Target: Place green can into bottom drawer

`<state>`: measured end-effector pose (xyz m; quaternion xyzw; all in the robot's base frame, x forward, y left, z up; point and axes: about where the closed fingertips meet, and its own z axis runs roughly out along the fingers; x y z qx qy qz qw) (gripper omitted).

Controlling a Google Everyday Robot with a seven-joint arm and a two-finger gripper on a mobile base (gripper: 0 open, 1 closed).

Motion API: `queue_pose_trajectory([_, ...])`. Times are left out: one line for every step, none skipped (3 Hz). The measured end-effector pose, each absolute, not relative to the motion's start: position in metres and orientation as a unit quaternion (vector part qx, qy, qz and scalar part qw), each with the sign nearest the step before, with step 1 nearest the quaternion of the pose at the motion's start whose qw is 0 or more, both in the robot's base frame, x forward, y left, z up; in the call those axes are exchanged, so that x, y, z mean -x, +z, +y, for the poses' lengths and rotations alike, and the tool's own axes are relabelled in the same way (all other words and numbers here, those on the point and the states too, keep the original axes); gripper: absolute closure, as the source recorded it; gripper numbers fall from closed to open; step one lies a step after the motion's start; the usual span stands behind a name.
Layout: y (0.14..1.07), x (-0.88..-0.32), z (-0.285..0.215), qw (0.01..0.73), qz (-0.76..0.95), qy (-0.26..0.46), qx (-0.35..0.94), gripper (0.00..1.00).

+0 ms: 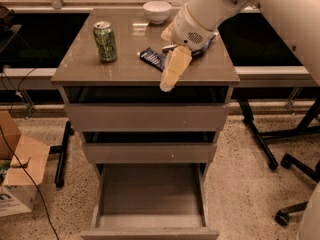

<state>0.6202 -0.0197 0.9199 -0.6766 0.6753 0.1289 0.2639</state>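
While the green can [105,42] is seen upright on the left of the tabletop [125,71], well to the left of the hand [172,70] poised above the front edge, its opening impossible to tell, the bottom drawer [150,196] is shown open below.

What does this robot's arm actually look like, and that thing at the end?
The arm is thick, smooth and white, a rounded tube with no cables showing. Its wrist has a small dotted grille. The gripper, over the front edge of the cabinet top, is pale cream-yellow, long and tapering.
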Motion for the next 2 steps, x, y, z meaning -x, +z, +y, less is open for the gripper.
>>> queue_pose_trajectory([0.9199, -0.6202, -0.0196, 0.264, 0.675, 0.129, 0.677, 0.0])
queue_pose_trajectory([0.9121, -0.6279, -0.0111, 0.273, 0.673, 0.133, 0.674, 0.0])
